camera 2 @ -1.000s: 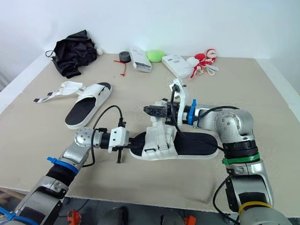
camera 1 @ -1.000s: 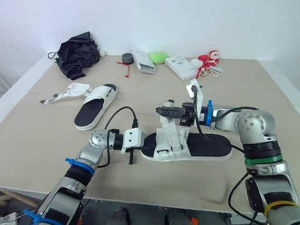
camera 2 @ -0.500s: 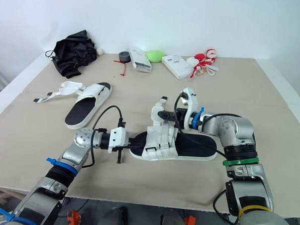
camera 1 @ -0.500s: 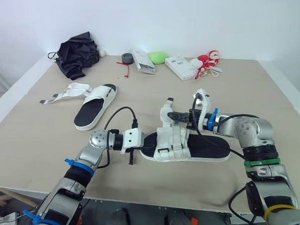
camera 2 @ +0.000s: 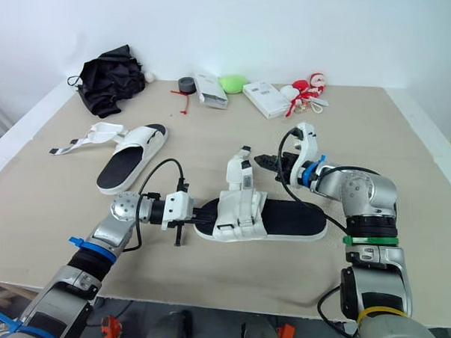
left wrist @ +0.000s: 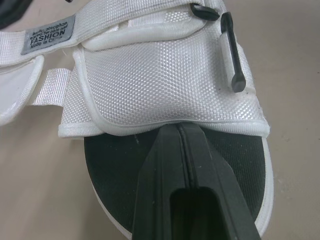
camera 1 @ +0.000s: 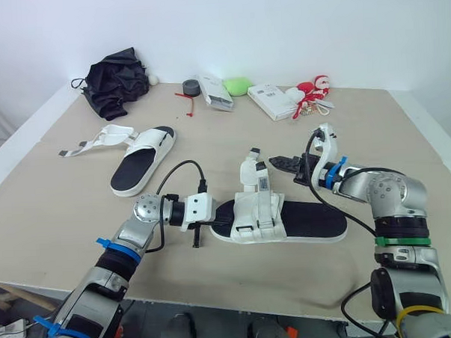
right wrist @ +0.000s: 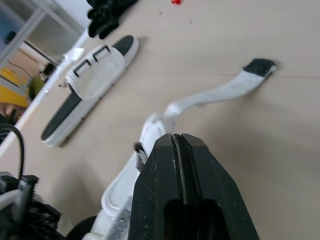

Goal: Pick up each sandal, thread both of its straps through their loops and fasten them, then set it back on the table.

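Your right gripper (camera 1: 279,161) is hovering closed and empty beside the loose strap (camera 1: 249,170) of the near sandal (camera 1: 310,219), which is lying on the table (camera 1: 63,213). Your left gripper (left wrist: 179,135), also closed, is only pressing on its toe, so tugging the strap is risking a slide.

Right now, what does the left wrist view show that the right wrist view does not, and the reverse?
Left wrist view: a grey label and black loops on the near sandal, with the left end effector shut at its upper's edge. Right wrist view: the second sandal, a loose black-tipped strap reaching out from the near one, a black bundle, and the right end effector, shut. Both: the near sandal and the table.
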